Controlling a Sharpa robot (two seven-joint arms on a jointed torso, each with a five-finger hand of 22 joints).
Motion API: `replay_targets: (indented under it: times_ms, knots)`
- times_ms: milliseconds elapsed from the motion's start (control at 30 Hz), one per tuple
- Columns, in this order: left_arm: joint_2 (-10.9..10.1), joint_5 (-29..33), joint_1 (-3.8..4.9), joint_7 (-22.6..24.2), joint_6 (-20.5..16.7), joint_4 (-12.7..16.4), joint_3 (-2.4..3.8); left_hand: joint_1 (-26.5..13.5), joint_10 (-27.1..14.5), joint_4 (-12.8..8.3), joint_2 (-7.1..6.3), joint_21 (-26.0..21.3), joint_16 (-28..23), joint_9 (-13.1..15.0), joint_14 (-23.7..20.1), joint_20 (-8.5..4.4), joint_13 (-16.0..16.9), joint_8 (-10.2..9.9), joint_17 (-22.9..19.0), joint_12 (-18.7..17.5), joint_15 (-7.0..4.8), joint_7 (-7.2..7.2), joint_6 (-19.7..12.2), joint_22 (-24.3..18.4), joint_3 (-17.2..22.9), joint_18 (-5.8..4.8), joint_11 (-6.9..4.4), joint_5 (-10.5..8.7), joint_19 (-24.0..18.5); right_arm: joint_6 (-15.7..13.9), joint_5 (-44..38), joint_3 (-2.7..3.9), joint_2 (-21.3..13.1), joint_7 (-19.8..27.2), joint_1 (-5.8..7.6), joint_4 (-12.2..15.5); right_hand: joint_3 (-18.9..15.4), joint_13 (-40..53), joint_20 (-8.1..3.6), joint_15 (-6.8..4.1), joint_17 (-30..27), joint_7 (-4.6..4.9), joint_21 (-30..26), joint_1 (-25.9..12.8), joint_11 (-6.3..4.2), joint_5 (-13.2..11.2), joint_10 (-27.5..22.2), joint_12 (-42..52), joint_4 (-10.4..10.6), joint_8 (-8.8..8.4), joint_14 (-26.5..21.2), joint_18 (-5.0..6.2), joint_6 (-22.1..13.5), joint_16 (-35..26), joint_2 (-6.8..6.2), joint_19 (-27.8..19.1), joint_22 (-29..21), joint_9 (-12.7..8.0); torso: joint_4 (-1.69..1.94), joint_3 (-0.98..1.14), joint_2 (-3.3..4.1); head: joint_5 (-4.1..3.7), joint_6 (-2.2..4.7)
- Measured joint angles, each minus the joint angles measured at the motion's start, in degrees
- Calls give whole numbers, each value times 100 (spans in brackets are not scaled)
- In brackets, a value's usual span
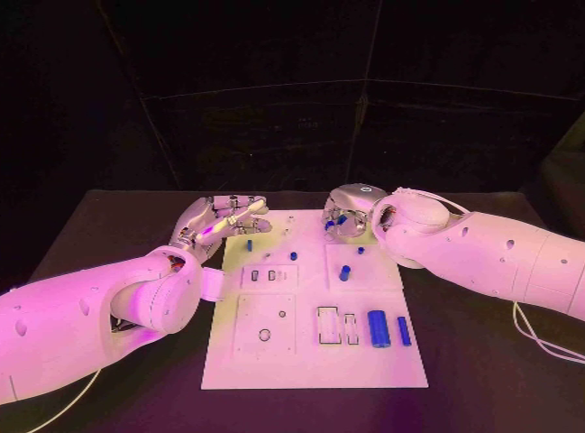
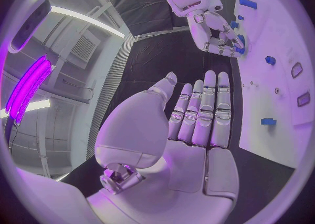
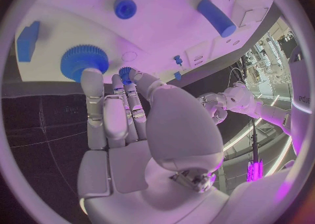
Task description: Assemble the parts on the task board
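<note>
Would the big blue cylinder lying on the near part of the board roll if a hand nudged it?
Probably. The cylinder looks round and smooth and lies flat on the board, so a sideways push would likely roll it. It looks rigid, probably light plastic.

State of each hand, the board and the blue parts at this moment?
Left hand: open, fingers straight, holds nothing, at the board's far left edge.
Right hand: at the board's far end, fingertips by a small gear; grip cannot be told.
Board: flat on the table.
Large gear: on the board, beside the right fingertips.
Two cylinders: lying side by side near the board's right edge.
</note>
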Motion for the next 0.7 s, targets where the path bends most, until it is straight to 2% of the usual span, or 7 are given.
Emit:
replay_targets:
  times_ms: [167,300,500,700]
  knots:
    - [-2,0,1,-3,14,-5,0,0,0,0,0,0,0,0,0,0,0,-2,0,0,0,0,0,0,0,0,0,0,0,-331,74,4,29,13,0,31,27,3,0,0,0,0,0,0,0,0,0,-2,19,0,0,0,0,0,0,0,11,0,-1,-2,7,3,41]
    - [11,0,1,-6,26,-5,1,0,0,0,0,0,0,0,0,0,0,-2,0,0,0,0,0,0,0,0,0,0,0,-505,123,5,153,21,1,-61,27,5,0,0,0,0,33,0,0,-1,0,-2,20,0,0,0,0,0,0,0,21,-1,7,-2,17,15,65]
    - [57,0,2,-9,47,-13,1,-20,0,0,-20,-21,0,0,0,0,0,-2,5,-5,0,0,0,0,0,0,0,0,0,-675,172,6,440,60,2,-349,44,14,0,0,16,0,33,-3,0,-2,0,-5,34,0,0,0,0,0,-3,0,39,-1,20,-2,26,38,83]
    - [127,0,2,-12,67,-34,1,-20,0,0,-20,-21,0,0,0,20,0,-1,4,-21,0,0,0,0,0,0,0,0,20,-764,198,8,742,126,2,-664,93,18,0,0,39,22,60,-56,0,-3,0,-8,48,0,0,0,-22,0,-56,0,51,-9,47,-1,55,26,111]
